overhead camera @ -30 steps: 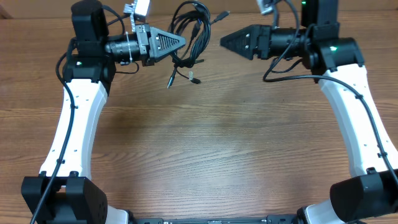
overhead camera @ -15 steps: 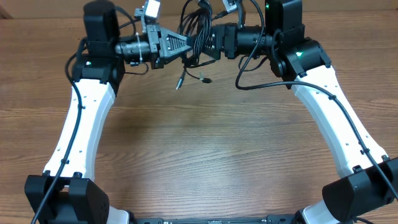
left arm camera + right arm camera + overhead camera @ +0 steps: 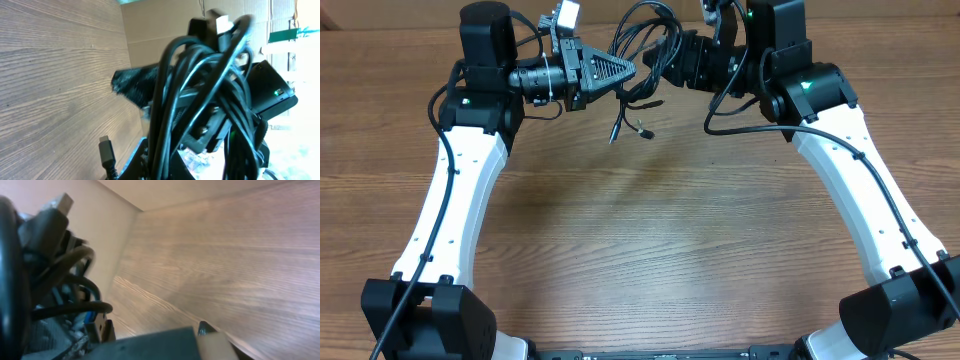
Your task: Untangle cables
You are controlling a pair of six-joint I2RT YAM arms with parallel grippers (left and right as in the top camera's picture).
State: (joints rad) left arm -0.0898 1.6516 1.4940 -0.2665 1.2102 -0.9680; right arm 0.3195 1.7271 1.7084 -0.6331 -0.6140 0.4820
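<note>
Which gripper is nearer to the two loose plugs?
Left. The left gripper, shut on the cables, is right by the plugs; the right gripper is further off, across the cables.

Obs.: table (image 3: pixel 640 230) is brown wood-grain with a fine straight grain, matt with a faint sheen; the cardboard (image 3: pixel 160 25) is plain brown and dull. The cables (image 3: pixel 647 38) have smooth black plastic-looking jackets, slightly glossy in the left wrist view, and small silvery metal plug ends (image 3: pixel 642 131). Arm shells (image 3: pixel 450 190) are smooth white plastic, satin; left gripper (image 3: pixel 631 69) and right gripper (image 3: pixel 658 62) are matt black plastic, the left with fine ribbing.
</note>
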